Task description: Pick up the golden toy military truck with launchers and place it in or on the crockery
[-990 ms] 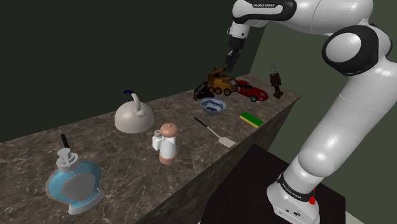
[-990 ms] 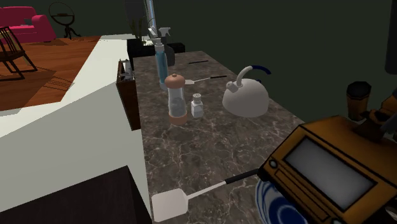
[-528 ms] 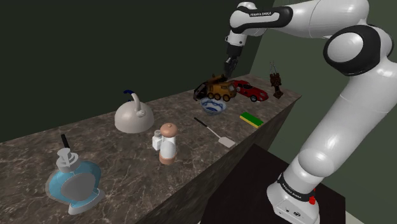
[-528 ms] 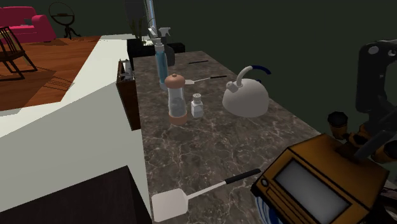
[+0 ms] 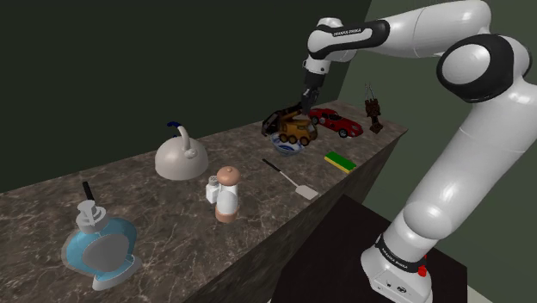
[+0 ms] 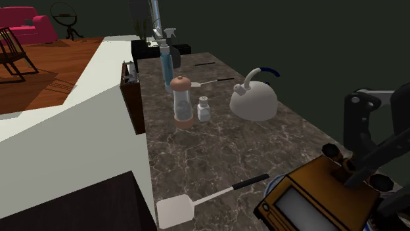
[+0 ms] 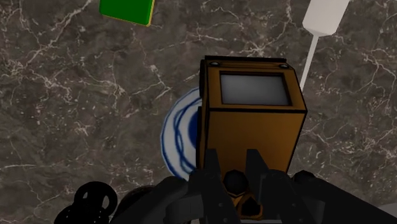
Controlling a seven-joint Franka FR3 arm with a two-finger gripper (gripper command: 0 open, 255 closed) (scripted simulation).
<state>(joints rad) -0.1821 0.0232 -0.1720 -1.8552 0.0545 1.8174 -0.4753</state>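
In the shoulder view the gripper (image 5: 304, 103) points down with the golden toy truck (image 5: 297, 129) directly under its fingertips, and the blue-and-white bowl (image 5: 287, 147) just below the truck; the wheels look at or barely above the rim, though contact cannot be told. In the second exterior view the gripper (image 6: 351, 169) reaches down onto the roof of the truck (image 6: 309, 197), which hangs nose-down and tilted beneath the hand. In the wrist view the gripper (image 7: 234, 167) has its fingers (image 7: 213, 175) drawn close together, pinching a small dark knob on the truck's (image 7: 251, 121) top near its rear, while the bowl (image 7: 181, 130) lies beneath the truck and partly out to one side of it. The truck looks rigid, fairly light, with smooth hard sides likely to slip. A hold on that small top fitting seems to let it swing, whereas the boxy body offers flatter faces. The bowl looks small and breakable, so the truck would probably perch across its rim.
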